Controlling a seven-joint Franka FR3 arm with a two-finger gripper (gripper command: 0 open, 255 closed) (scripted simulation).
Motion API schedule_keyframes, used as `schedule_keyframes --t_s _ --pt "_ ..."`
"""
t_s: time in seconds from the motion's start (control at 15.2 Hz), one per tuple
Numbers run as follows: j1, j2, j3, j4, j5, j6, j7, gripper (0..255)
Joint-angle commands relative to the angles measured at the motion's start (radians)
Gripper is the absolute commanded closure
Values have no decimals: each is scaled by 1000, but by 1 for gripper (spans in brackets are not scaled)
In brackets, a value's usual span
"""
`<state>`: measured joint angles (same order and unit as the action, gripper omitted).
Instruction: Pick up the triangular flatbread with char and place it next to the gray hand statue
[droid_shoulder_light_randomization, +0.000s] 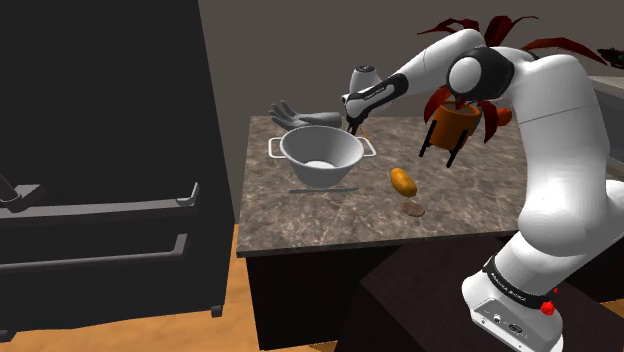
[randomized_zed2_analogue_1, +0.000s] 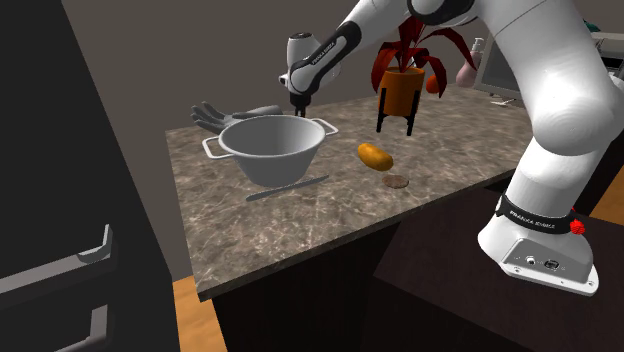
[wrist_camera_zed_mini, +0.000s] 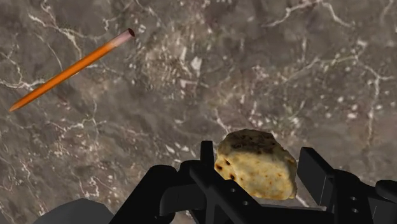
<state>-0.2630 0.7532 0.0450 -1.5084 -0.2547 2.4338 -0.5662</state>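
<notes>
The flatbread (wrist_camera_zed_mini: 257, 167), pale yellow with dark char spots, sits between my two black fingers in the wrist view, and both press against its sides. My gripper (wrist_camera_zed_mini: 261, 158) is shut on it above the brown marble counter (wrist_camera_zed_mini: 191, 114). In the shoulder view the gripper (droid_shoulder_light_randomization: 352, 127) hangs just behind the metal bowl, on the side of the grey hand statue (droid_shoulder_light_randomization: 300, 115) towards the shoulder view's right. From the second exterior view the gripper (randomized_zed2_analogue_1: 298, 105) is over the counter's back part, right of the hand statue (randomized_zed2_analogue_1: 215, 114).
A grey metal bowl (droid_shoulder_light_randomization: 320, 157) with handles stands in front of the gripper, with a flat utensil (droid_shoulder_light_randomization: 320, 187) before it. An orange pencil (wrist_camera_zed_mini: 70, 67) lies on the counter. An orange-brown lump (droid_shoulder_light_randomization: 403, 181), a small brown disc (droid_shoulder_light_randomization: 413, 209) and a potted red plant (droid_shoulder_light_randomization: 455, 120) stand further right.
</notes>
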Motion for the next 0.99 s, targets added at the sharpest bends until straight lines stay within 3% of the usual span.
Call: schedule_keyframes --t_s 0.0,0.53,0.59,0.92 --pt "2 22 -3 2 -4 21 6 255" --pt "2 22 -3 2 -4 21 6 255" --pt "3 23 -3 3 -4 21 6 0" --pt "2 22 -3 2 -4 21 6 0"
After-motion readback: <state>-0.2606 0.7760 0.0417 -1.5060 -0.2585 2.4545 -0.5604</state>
